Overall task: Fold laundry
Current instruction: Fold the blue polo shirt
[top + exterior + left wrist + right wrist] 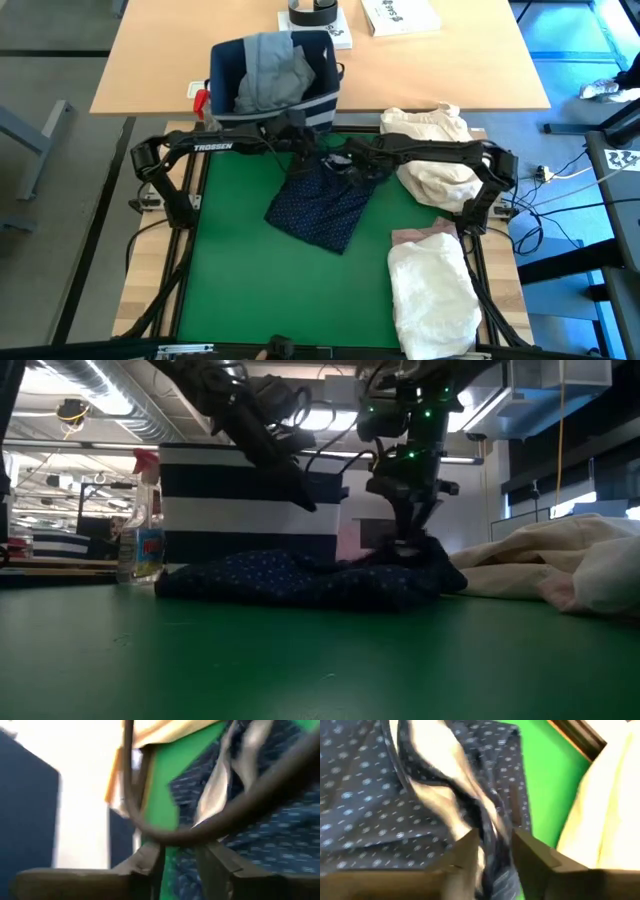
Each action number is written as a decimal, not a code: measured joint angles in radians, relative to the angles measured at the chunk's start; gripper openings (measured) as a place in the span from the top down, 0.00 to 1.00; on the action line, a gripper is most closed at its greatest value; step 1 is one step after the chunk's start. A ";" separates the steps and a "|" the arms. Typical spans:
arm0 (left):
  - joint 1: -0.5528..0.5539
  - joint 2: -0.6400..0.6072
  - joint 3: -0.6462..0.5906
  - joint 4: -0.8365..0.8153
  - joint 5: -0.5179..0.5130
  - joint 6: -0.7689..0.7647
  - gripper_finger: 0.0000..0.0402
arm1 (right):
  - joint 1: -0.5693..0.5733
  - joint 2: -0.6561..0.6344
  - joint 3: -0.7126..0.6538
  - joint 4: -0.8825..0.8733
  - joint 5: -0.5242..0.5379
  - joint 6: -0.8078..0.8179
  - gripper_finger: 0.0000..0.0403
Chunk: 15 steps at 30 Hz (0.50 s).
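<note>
The shirt (322,208) at the centre is navy with small white dots, on a green mat (230,290). The bin (325,100) at the upper centre is navy with white stripes, and the shirt (432,295) at the lower right is white.

Two matte black robot arms, built of slim jointed segments, carry loose black cables along their lengths; the left arm (205,148) bears the word TROSSEN in white capitals on its upper link, while the right arm (440,152) shows no lettering that can be read. Seen from table height, small green lights glow on the housing above the right gripper (408,543), and black wires loop around the joints of both arms. Each gripper ends in two flat, dark, squared-off fingers (532,857), and a thick black cable curves in front of the left gripper (180,870).
</note>
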 joint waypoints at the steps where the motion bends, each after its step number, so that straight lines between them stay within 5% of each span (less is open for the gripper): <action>1: -0.002 -0.002 0.000 0.008 -0.032 0.000 0.72 | -0.007 0.000 0.000 -0.002 0.001 0.009 0.67; 7: -0.034 -0.067 0.000 -0.020 -0.089 -0.037 0.58 | -0.030 -0.013 0.058 -0.038 -0.037 -0.041 0.49; 15: -0.043 -0.094 -0.006 -0.184 0.293 -0.232 0.57 | 0.013 -0.058 0.082 0.133 -0.177 -0.167 0.44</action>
